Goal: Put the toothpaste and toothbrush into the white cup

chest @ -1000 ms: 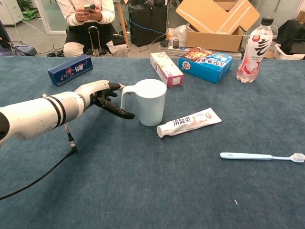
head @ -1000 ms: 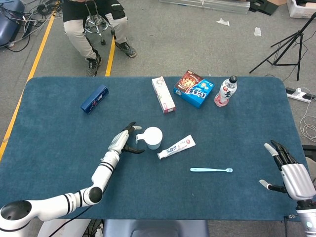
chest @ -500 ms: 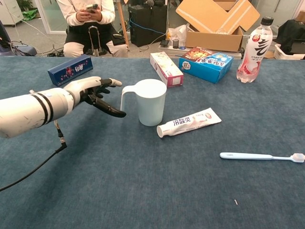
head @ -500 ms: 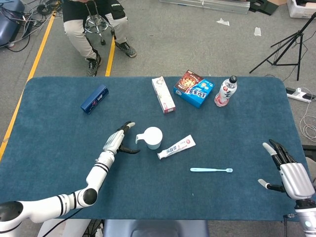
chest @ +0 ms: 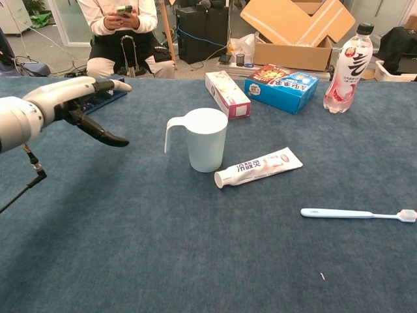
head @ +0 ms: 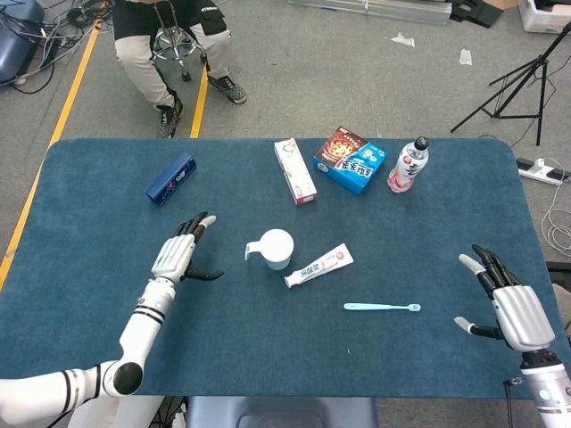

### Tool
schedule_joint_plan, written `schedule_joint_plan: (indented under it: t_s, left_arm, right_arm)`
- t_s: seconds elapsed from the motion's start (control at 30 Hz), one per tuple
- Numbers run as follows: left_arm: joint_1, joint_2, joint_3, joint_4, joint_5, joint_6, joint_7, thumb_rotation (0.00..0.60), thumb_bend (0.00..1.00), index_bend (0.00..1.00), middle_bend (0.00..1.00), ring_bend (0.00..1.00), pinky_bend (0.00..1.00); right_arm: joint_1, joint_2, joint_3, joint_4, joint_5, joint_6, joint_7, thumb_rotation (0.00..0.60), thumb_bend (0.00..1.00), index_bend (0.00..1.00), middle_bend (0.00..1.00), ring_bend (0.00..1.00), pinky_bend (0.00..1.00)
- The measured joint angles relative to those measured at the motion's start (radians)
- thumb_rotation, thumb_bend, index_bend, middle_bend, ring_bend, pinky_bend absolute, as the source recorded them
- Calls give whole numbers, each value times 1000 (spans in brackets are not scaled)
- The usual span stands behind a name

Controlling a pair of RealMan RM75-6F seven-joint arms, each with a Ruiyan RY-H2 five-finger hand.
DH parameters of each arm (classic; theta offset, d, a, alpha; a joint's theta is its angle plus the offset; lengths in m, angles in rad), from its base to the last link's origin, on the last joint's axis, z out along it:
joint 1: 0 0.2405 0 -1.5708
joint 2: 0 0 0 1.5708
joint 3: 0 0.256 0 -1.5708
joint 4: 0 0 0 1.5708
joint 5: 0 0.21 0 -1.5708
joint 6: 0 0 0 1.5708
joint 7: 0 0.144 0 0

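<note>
A blue worktop [head: 107, 205] fills most of the scene. A seated person [chest: 120, 29] sits behind its far edge, holding a phone.

The left arm [head: 134, 334] reaches in from the near left corner. Its hand [head: 178, 257] hovers to the left of the cup, well apart from it, fingers spread with the thumb jutting toward the cup; it holds nothing. The right hand [head: 504, 299] sits at the near right corner, also with fingers apart and nothing in it; only the head view shows it.

Along the far side lie a blue snack box [head: 351, 160], a long white carton [head: 295, 170] beside it, a bottle [head: 408, 164] with a pink label standing upright to the right, and a dark blue box [head: 170, 178] off to the left.

The cup [head: 275, 249] stands upright near the middle, handle pointing left toward the left hand; I cannot see inside it from here.

The toothpaste [head: 319, 265] lies flat just to the right of the cup, its cap end close to the cup's base, and whether they touch I cannot tell.

The toothbrush [head: 382, 308] lies flat on the cloth nearer the robot, apart from the toothpaste, bristle end pointing right.
</note>
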Motion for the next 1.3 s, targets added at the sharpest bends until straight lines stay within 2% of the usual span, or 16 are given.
schedule_joint_plan:
  t_s: [0.3, 0.4, 0.47, 0.57, 0.8, 1.0, 1.3]
  left_arm:
    - [105, 188, 95, -191, 114, 114, 79, 600, 0, 0, 0, 0, 0]
    - [145, 244, 128, -237, 154, 148, 91, 600, 0, 0, 0, 0, 0]
    - [168, 274, 145, -255, 180, 164, 91, 600, 0, 0, 0, 0, 0]
    - [202, 314, 171, -273, 218, 185, 81, 600, 0, 0, 0, 0, 0]
    - [261, 371, 215, -294, 303, 220, 55, 600, 0, 2, 0, 0, 0]
    - [309, 397, 248, -305, 382, 259, 57, 600, 0, 6, 0, 0, 0]
    - [344, 426, 252, -295, 400, 255, 11, 600, 0, 8, 0, 0, 0]
  right_arm:
    - [82, -3, 26, -35, 26, -117, -80, 600, 19, 232, 56, 0, 274]
    - [118, -8, 36, -40, 35, -168, -104, 600, 208, 237, 58, 0, 236]
    - [144, -12, 42, -41, 41, -204, -118, 600, 298, 243, 58, 0, 209]
    - [191, -28, 56, -41, 58, -261, -148, 600, 346, 267, 65, 0, 171]
    - [282, -118, 94, -6, 120, -353, -197, 600, 333, 339, 96, 0, 155]
    - [356, -201, 120, 69, 179, -433, -220, 600, 265, 357, 97, 0, 155]
    - [430, -328, 144, 173, 255, -496, -262, 600, 213, 357, 69, 0, 155]
